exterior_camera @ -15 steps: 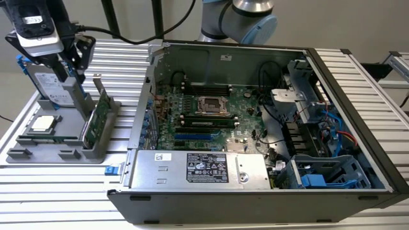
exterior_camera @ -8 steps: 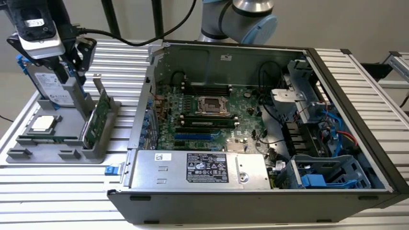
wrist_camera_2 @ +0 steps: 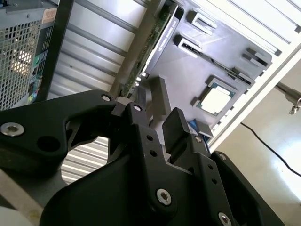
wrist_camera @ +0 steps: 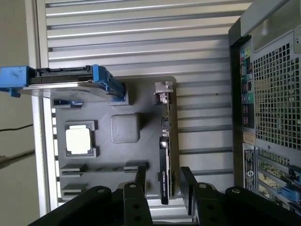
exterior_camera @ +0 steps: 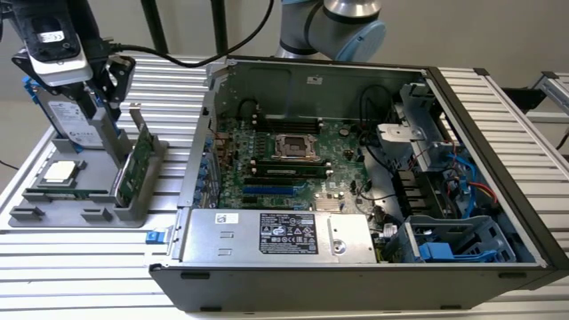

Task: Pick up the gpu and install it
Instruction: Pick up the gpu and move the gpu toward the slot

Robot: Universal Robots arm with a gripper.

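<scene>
A table (exterior_camera: 80, 267) topped with ribbed silver metal slats fills the foreground of the exterior view, and the slats catch soft, even light. Behind its far edge rises a plain pale wall (exterior_camera: 498, 33), with two dark upright posts (exterior_camera: 156, 27) standing before it. Past the table's edge at the exterior view's right stands part of another slatted metal frame (exterior_camera: 556, 87). In the second wrist view, beyond the table's edge, lies a smooth pale floor (wrist_camera_2: 277, 160) with a dull sheen. A thin black cable (wrist_camera_2: 263, 141) trails across it.
</scene>
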